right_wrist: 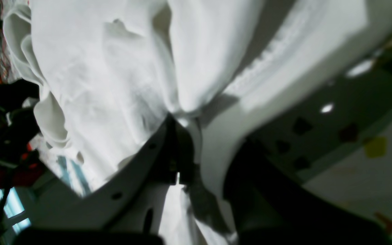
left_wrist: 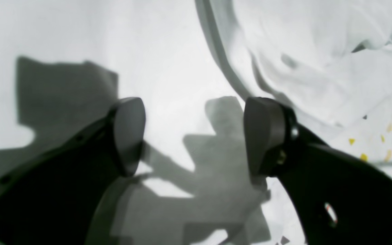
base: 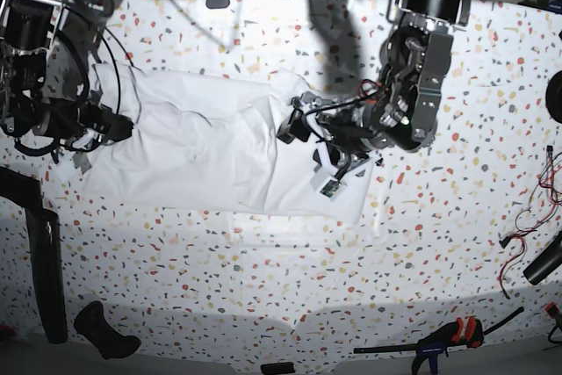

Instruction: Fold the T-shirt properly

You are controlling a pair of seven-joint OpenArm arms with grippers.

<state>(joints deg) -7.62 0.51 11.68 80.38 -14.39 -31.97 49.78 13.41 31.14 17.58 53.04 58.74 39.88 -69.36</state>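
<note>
Currently the speckled table carries the T-shirt, spread wrinkled across its left half, nearer the far edge than the near one. My right fingers sit at the shirt's left end, pinched together on a fold of its cloth. My left fingers hover over the shirt's right end, spread wide apart with nothing between them. Black clamp lies near the table's near right corner.

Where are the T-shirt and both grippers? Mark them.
T-shirt (base: 211,142), base view, flat middle.
left gripper (left_wrist: 194,136), left wrist view, between open fingers.
right gripper (right_wrist: 179,146), right wrist view, fingers pinching cloth.
</note>
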